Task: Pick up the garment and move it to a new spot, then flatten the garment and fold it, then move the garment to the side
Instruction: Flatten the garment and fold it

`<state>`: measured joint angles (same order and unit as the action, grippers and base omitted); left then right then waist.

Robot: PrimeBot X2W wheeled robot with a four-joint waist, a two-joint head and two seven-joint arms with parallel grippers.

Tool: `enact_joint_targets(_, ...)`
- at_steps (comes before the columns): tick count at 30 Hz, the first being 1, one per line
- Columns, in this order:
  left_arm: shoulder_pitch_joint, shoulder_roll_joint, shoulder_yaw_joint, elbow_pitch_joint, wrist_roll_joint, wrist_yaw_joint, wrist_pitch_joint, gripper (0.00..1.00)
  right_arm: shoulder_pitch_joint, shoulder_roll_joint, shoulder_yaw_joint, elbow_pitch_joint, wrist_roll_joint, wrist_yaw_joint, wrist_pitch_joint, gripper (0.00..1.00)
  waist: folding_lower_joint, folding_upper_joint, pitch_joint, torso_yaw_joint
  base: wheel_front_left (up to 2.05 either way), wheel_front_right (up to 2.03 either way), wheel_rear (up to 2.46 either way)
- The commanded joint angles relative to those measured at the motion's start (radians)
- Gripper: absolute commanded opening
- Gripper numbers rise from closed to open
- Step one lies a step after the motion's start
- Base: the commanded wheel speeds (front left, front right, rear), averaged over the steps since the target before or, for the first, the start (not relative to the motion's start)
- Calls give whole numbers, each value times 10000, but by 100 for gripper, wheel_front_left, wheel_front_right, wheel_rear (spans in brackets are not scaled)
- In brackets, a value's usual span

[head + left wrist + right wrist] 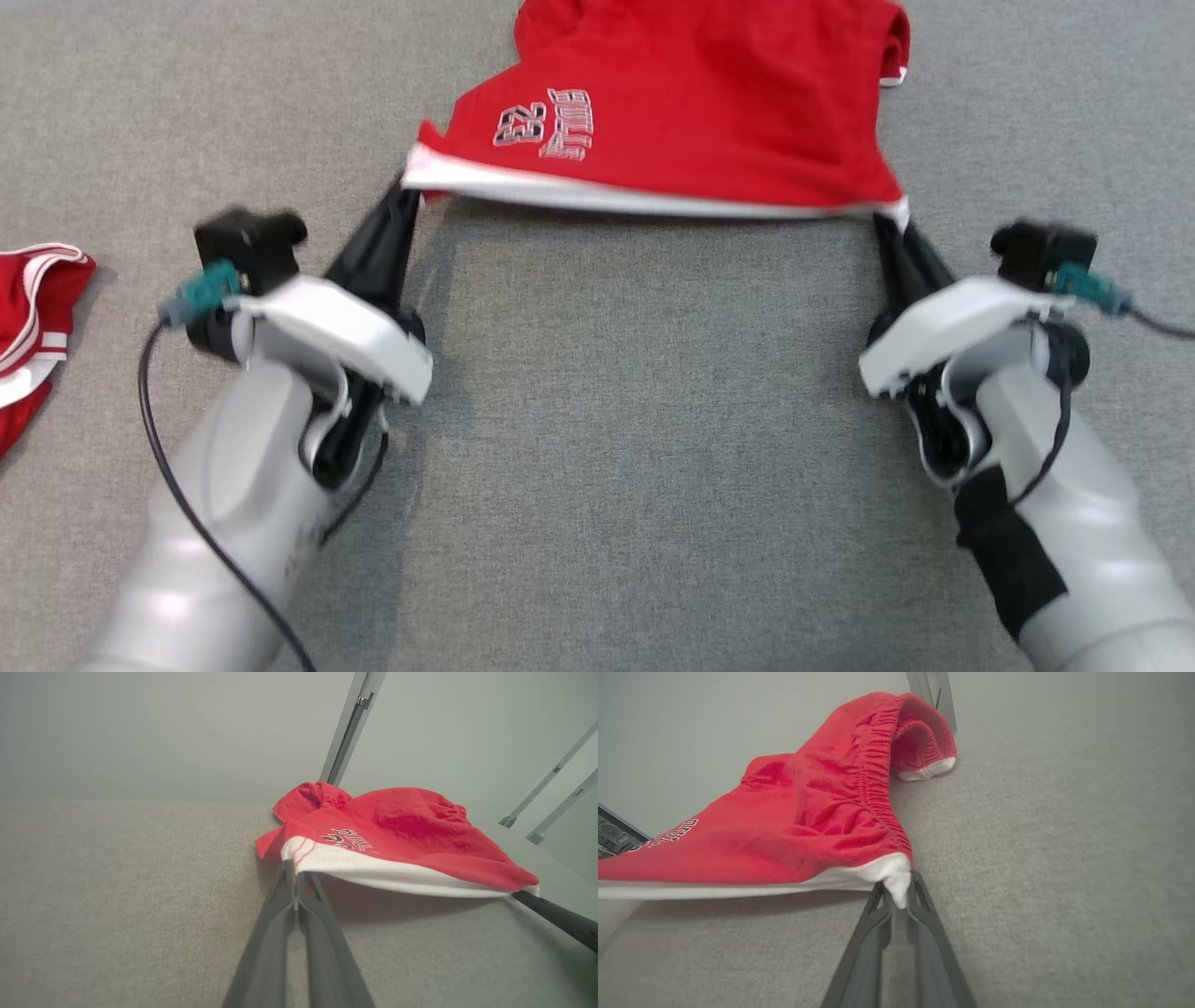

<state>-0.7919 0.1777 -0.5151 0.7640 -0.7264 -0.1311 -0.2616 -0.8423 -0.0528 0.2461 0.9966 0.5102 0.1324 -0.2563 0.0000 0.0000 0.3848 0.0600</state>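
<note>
The garment (672,103) is a pair of red shorts with a white hem band and a "23" print, lying at the top centre of the head view. Its hem is lifted and stretched taut between both grippers. My left gripper (411,187) is shut on the hem's left corner, with the garment (397,835) spreading away to the right of my left gripper (295,870). My right gripper (892,219) is shut on the hem's right corner. The right gripper (899,889) pinches white trim of the garment (808,821), whose elastic waistband runs away along the cloth surface.
A grey fabric surface (635,420) spreads under everything. A second red and white garment (33,317) lies at the left edge. Metal frame posts (348,728) stand beyond the surface's far edge.
</note>
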Motion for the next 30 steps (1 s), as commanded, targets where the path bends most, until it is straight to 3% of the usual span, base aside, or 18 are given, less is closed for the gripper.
enact_joint_targets(1, 424, 211, 107, -248, 182, 16, -51, 0, 449, -185, 64, -153, 176, -31, -74, 0, 0, 0, -107, -12, 0, 0, 0)
enact_joint_targets(5, 1943, 503, 285, -1386, 748, 25, -51, 0, 1986, -290, 289, -912, 640, -31, -81, 0, 0, 0, -491, -105, 0, 0, 0)
enact_joint_targets(11, 4275, 1066, 303, -3343, 1204, 590, -2, 0, 4143, -585, 252, -2457, 999, -34, -11, 0, 0, 0, -1110, -222, 0, 0, 0)
enact_joint_targets(19, 7080, 2041, 357, -6564, 986, 1983, 1234, 0, 6750, -1117, -319, -5176, 589, -45, 1060, 0, 0, 0, -1889, -303, 0, 0, 0)
enact_joint_targets(30, 9437, 2992, 430, -10489, 899, 3659, 2875, 0, 9961, -559, -1762, -9770, -618, -42, 3359, 0, 0, 0, -2098, -226, 0, 0, 0)
